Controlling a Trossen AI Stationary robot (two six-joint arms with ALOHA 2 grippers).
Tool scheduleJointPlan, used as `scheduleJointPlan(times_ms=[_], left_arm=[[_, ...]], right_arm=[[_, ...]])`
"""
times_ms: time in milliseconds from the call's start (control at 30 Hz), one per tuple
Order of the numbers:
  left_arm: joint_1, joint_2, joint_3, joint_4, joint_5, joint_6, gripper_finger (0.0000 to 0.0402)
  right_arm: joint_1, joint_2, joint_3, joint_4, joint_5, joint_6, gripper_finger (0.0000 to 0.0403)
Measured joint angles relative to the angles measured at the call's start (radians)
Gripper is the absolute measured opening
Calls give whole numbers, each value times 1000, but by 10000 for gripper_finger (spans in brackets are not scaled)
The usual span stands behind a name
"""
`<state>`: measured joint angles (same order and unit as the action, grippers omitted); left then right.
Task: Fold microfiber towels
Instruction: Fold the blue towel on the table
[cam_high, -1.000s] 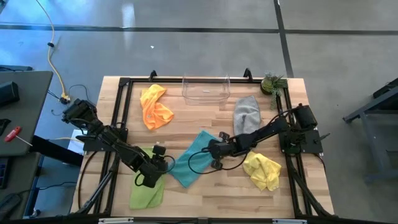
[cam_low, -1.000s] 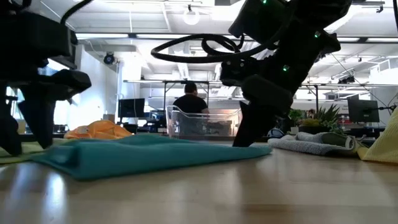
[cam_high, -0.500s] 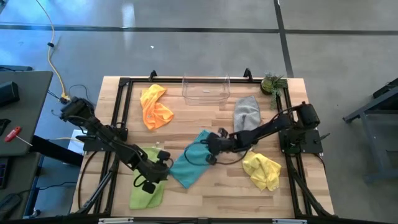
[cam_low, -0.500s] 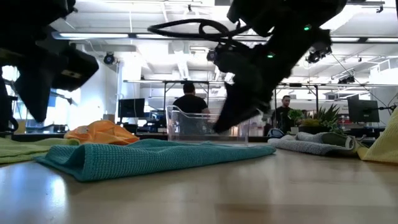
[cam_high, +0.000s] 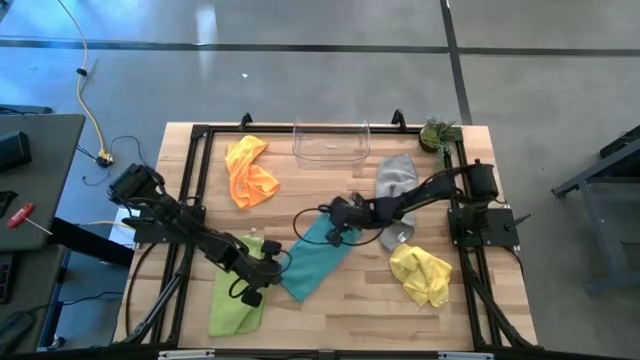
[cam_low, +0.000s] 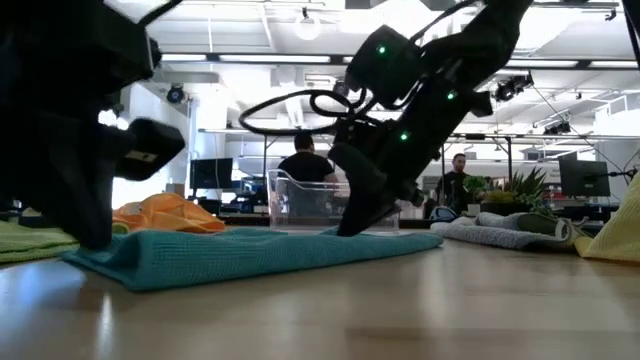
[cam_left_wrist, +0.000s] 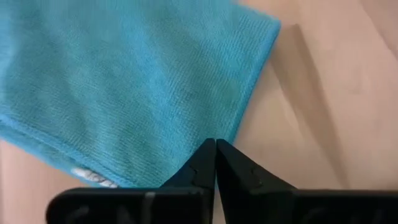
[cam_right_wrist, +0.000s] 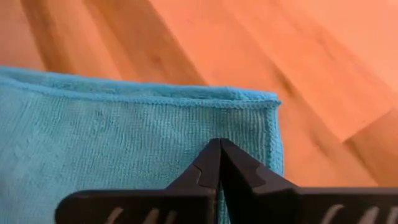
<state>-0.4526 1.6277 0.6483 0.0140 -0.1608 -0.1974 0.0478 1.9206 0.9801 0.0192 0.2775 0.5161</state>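
Wooden table (cam_high: 330, 310) underneath, both sets of jaws had just snapped closed: left gripper (cam_high: 262, 277) on the near corner of the flat teal microfiber towel (cam_high: 312, 262), right gripper (cam_high: 333, 222) on its far corner, fold ready, likely.

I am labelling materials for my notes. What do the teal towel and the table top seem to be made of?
Teal towel: apparently a soft microfiber cloth with a matte finish; a fine ribbed weave and a stitched hem show in the wrist views.
Table top: apparently light wood, smooth and slightly glossy; plank seams and grain show.
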Motion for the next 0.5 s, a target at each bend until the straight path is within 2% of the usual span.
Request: scheduleJointPlan(times_ms=[233, 500], left_arm=[[0, 53, 3, 30, -4, -16, 1], [0, 36, 2, 21, 0, -17, 0]], right_arm=[[-23, 3, 2, -11, 2, 0, 1], [-36, 4, 2, -17, 8, -26, 0]])
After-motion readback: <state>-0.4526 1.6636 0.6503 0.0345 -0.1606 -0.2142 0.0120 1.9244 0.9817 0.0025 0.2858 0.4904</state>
